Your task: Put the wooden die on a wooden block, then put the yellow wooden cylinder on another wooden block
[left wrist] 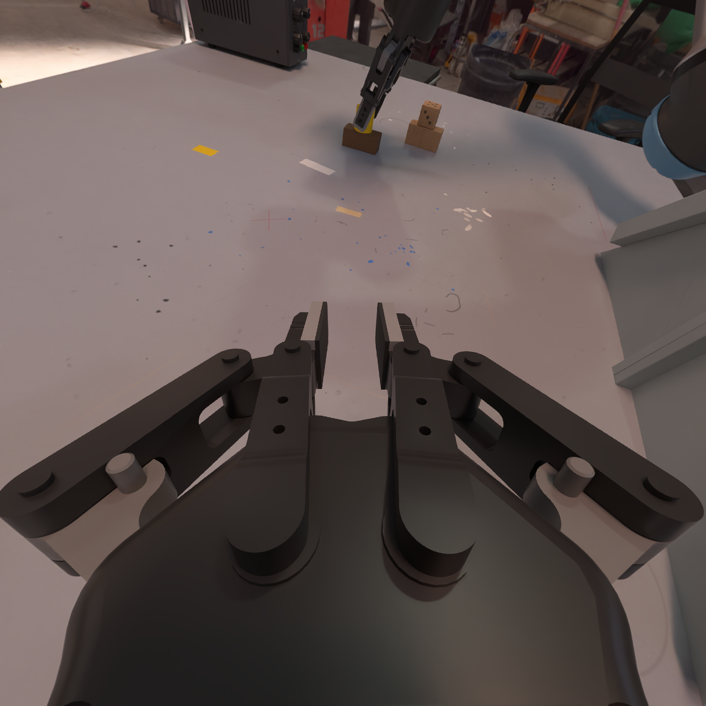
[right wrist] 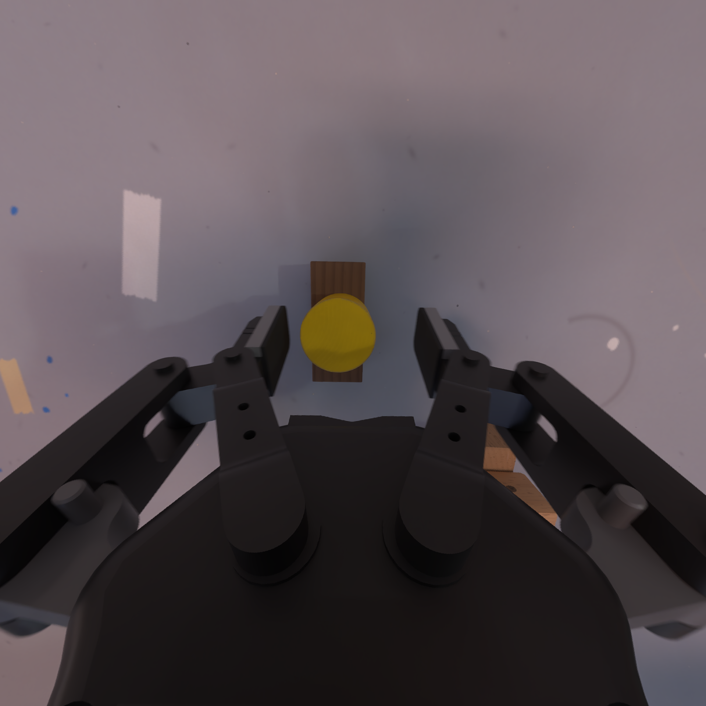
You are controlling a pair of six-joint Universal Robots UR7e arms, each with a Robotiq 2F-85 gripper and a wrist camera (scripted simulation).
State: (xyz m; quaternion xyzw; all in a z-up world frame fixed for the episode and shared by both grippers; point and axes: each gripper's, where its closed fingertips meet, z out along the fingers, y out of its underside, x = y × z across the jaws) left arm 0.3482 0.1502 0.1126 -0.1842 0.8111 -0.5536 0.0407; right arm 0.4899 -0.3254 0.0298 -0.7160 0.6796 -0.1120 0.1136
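The yellow cylinder (right wrist: 338, 332) stands upright on a dark brown wooden block (right wrist: 336, 279). My right gripper (right wrist: 351, 342) is open and straddles the cylinder from above, with a gap on each side. In the left wrist view the right gripper (left wrist: 365, 114) hangs over the cylinder (left wrist: 367, 130) and the dark block (left wrist: 361, 142). To their right the wooden die (left wrist: 429, 113) sits on a light wooden block (left wrist: 423, 136). My left gripper (left wrist: 351, 324) is open and empty, low over the table and far from the blocks.
A black power unit (left wrist: 248, 26) stands at the table's back edge. A grey stepped box (left wrist: 664, 286) stands at the right. Tape strips lie flat on the table: yellow (left wrist: 205, 150), white (left wrist: 317, 167), tan (left wrist: 348, 211). The right arm (left wrist: 668, 145) reaches in from the right.
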